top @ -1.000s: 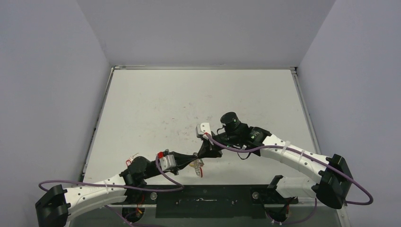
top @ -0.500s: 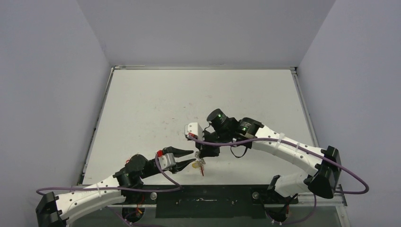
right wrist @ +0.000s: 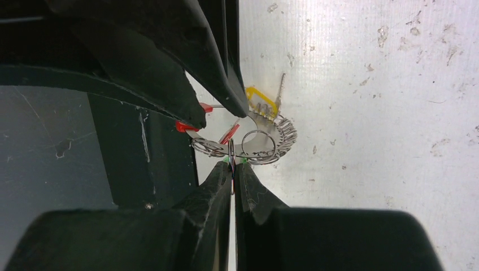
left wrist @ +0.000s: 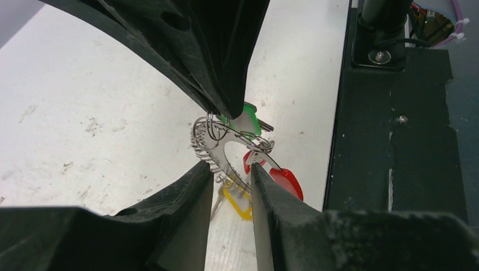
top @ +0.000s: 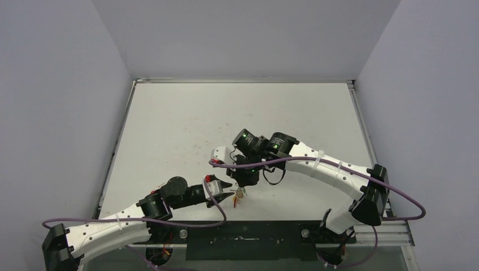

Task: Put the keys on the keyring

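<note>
The keyring (left wrist: 199, 148), a silvery wire ring with a coiled rim, hangs well above the table near its front edge. It also shows in the right wrist view (right wrist: 282, 138). Keys hang on it with a green tag (left wrist: 248, 121), a red tag (left wrist: 285, 180) and a yellow tag (left wrist: 237, 206). In the top view the bunch (top: 240, 196) is small. My right gripper (right wrist: 233, 165) is shut on the green-tagged key's small loop and holds the bunch from above (top: 244, 183). My left gripper (left wrist: 230, 169) has its fingers slightly apart, straddling the ring's rim from the left (top: 227, 192).
The black front rail (top: 243, 237) runs just below the bunch and fills the right of the left wrist view (left wrist: 395, 113). The scuffed white table (top: 226, 113) stretches back to grey walls. Both arms meet at the front centre.
My left gripper opened wide, then came back in with its fingers narrowed around the ring. My right arm has turned its gripper almost on the spot, still holding the bunch.
</note>
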Available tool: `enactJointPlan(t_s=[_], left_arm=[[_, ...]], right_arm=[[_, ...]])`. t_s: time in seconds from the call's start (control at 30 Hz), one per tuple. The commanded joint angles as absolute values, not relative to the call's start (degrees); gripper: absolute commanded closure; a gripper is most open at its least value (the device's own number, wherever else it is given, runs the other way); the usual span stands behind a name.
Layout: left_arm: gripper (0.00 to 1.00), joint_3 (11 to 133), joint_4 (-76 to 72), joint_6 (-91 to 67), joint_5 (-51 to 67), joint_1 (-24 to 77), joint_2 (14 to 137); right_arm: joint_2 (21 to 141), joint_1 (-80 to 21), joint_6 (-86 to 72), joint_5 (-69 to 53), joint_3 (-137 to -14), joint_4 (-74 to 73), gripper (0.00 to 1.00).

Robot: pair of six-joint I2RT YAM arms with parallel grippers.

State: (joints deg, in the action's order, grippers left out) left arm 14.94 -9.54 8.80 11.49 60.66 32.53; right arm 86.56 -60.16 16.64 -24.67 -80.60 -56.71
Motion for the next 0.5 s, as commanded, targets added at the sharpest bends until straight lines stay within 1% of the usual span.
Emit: enactJointPlan(t_s=[0.0,0.13,0.23,0.43,0.47], left_arm=[[0.71,16.9,-12.3,9.3,13.0,60.9,34.6],[0.71,15.7,-17.1,9.0,13.1,60.9,36.3],[0.75,15.2,-19.5,8.6,13.4,60.9,37.3],[0.78,15.5,-20.5,8.5,15.0,60.9,38.7],[0.8,15.6,-20.5,8.5,15.0,60.9,38.7]], right_arm=[[87.3,-61.1,15.0,-23.9,-83.2,-57.2,1.0],[87.5,-61.4,15.3,-25.1,-82.4,-56.5,1.0],[87.4,-61.5,15.5,-26.3,-81.7,-56.0,1.0],[87.3,-61.9,15.5,-27.6,-80.9,-55.3,1.0],[87.3,-61.9,15.6,-27.5,-80.9,-55.3,1.0]])
